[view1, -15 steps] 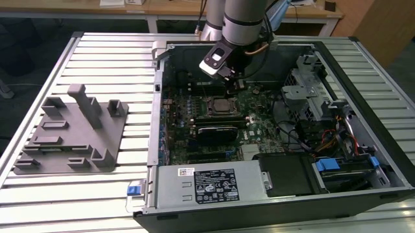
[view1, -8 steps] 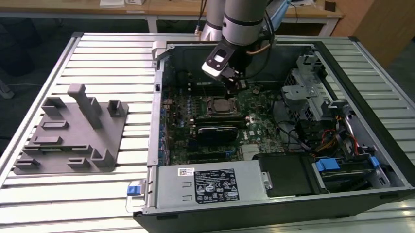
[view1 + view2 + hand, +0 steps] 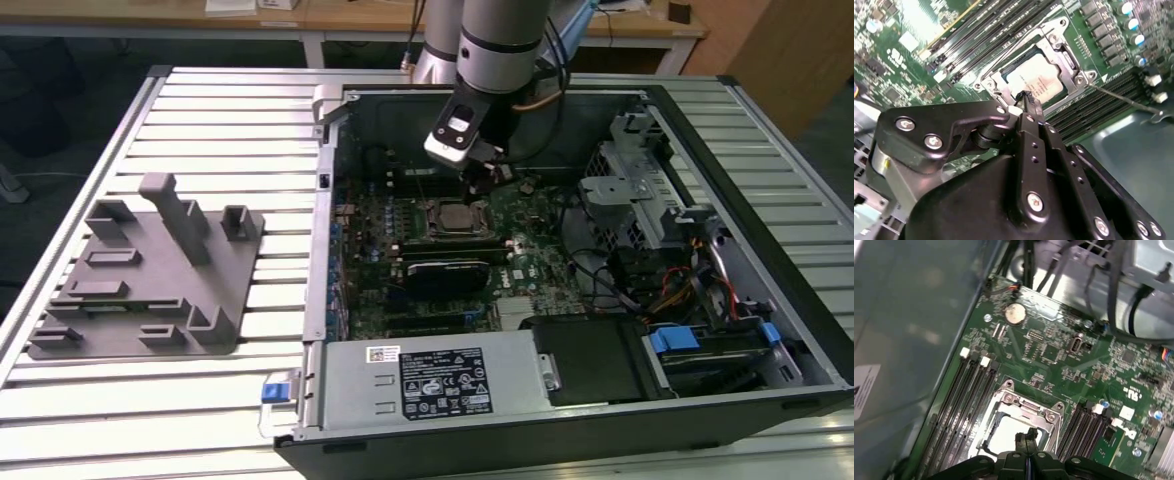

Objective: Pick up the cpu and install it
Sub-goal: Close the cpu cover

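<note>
The cpu (image 3: pixel 458 213) lies flat in its socket on the green motherboard (image 3: pixel 374 280) inside the open computer case. Its silver top shows in both wrist views (image 3: pixel 1036 80) (image 3: pixel 1001 432), with the socket's metal frame (image 3: pixel 1064 55) around it. My gripper (image 3: pixel 483 180) hangs just above the chip's edge, toward the back of the case. Its thin black fingertips (image 3: pixel 1026 96) (image 3: pixel 1026 436) are pressed together with nothing between them. I cannot tell whether the tips touch the chip.
A grey plastic fixture tray (image 3: pixel 147 270) stands on the slatted table at the exterior view's left. Inside the case are a black module (image 3: pixel 447 275), a power supply (image 3: pixel 427 385), a drive cage (image 3: pixel 627 190) and loose cables (image 3: pixel 667 290). Memory slots (image 3: pixel 971 395) flank the socket.
</note>
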Available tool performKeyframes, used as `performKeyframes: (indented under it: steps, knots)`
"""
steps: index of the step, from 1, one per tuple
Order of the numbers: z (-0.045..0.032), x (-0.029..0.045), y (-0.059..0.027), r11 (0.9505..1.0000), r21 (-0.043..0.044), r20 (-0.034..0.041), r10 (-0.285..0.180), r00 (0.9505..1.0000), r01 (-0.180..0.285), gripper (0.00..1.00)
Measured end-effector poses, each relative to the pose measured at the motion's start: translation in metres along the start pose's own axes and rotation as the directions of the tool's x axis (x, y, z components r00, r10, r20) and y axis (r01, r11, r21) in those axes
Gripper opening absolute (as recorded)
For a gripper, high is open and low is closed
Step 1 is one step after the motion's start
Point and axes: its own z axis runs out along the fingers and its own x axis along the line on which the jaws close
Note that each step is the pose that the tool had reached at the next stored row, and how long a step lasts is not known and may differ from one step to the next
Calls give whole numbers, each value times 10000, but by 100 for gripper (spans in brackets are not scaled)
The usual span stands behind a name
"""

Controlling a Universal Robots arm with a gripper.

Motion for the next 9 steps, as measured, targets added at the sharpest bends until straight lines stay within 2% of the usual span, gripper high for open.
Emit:
performKeyframes:
  steps: [5, 9]
  knots:
    - [0, 0, 0, 9959, -2, 12, -909, 9959, 909, 11]
    - [1, 0, 0, 9865, -2, 21, -1639, 9865, 1639, 11]
